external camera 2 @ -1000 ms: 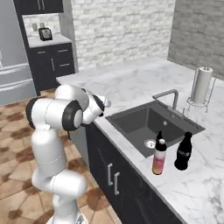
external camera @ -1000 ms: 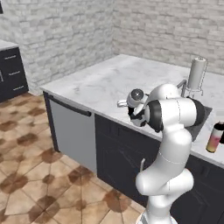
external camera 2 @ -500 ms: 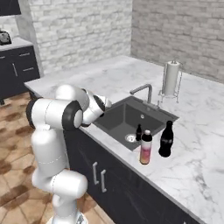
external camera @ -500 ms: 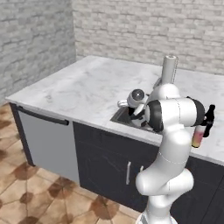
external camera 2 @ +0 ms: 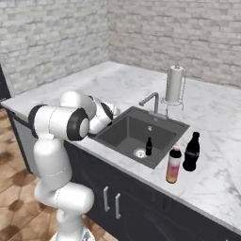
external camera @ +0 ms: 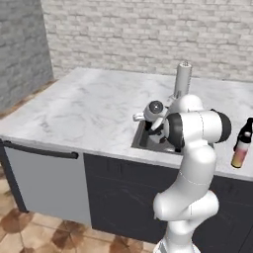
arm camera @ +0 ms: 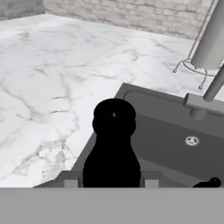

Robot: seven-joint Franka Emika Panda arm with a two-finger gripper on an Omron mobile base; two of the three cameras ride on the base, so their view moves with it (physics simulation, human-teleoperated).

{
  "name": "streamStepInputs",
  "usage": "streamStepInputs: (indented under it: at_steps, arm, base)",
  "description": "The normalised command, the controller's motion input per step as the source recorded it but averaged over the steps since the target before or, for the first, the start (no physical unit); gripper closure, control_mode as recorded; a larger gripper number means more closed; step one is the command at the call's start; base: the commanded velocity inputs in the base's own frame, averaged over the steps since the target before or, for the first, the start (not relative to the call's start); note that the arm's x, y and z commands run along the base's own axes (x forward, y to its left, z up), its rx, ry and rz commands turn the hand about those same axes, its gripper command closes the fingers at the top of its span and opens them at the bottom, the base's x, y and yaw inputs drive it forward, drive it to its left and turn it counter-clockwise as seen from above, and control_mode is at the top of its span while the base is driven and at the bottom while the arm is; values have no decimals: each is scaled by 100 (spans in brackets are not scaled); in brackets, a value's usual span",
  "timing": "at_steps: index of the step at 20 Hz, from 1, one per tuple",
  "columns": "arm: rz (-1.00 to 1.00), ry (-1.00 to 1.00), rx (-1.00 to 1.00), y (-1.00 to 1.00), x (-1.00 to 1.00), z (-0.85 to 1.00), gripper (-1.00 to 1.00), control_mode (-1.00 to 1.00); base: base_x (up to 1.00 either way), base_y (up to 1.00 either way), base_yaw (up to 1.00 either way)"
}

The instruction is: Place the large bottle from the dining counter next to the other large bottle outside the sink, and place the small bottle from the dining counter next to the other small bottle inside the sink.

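My gripper [arm camera: 111, 182] is shut on a small black bottle [arm camera: 113, 144], held upright over the near left rim of the dark sink [arm camera: 175, 144]. Another small dark bottle [external camera 2: 148, 146] stands inside the sink [external camera 2: 124, 134] near the drain, and its top shows in the hand view [arm camera: 211, 182]. On the counter to the right of the basin, the pink-to-orange large bottle [external camera 2: 173, 164] stands next to the all-dark large bottle [external camera 2: 191, 151]. Both also appear in the left base view, the pink one [external camera: 240, 150] in front of the dark one [external camera: 248, 127]. The dining counter is out of view.
A grey faucet [external camera 2: 150, 101] rises behind the basin, with a paper towel roll on a wire stand [external camera 2: 174, 84] further back. White marble counter [external camera: 84, 108] stretches to the left. A grey dishwasher front [external camera: 44, 183] sits under it.
The base has driven, so both base views have swung and the sink counter now lies straight ahead and closer. The gripper still holds the small bottle.
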Motion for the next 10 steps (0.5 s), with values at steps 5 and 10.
streamStepInputs:
  at_steps: [5, 10]
  arm:
    - [0, 0, 0, 0, 0, 0, 100, 100]
    - [0, 0, 0, 0, 0, 0, 100, 100]
  base:
    - [2, 53, -36]
    - [7, 54, -31]
